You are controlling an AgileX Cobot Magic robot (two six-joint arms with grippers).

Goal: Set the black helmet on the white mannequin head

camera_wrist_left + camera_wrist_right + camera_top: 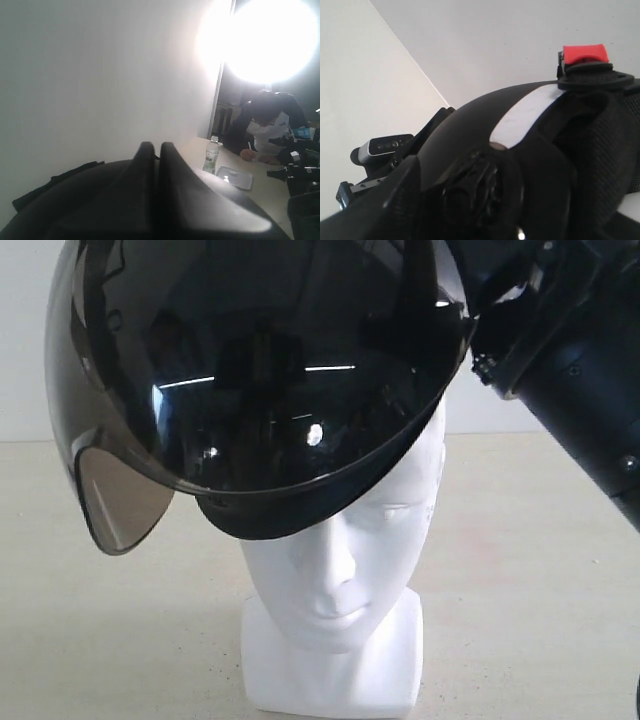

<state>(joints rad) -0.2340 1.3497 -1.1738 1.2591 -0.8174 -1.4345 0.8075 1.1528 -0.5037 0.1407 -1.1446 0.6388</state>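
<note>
The black helmet hangs tilted over the crown of the white mannequin head, its smoky visor flipped up and facing the exterior view. The face below the brow shows. My right gripper meets the helmet's edge at the upper right; in the right wrist view the helmet, its padding and a red buckle fill the picture around my right gripper. My left gripper has its fingers nearly together on the helmet's dome. It is hidden in the exterior view.
The head stands on a beige tabletop before a white wall. In the left wrist view a water bottle, a flat tray and a seated person are at a far table under a glaring light.
</note>
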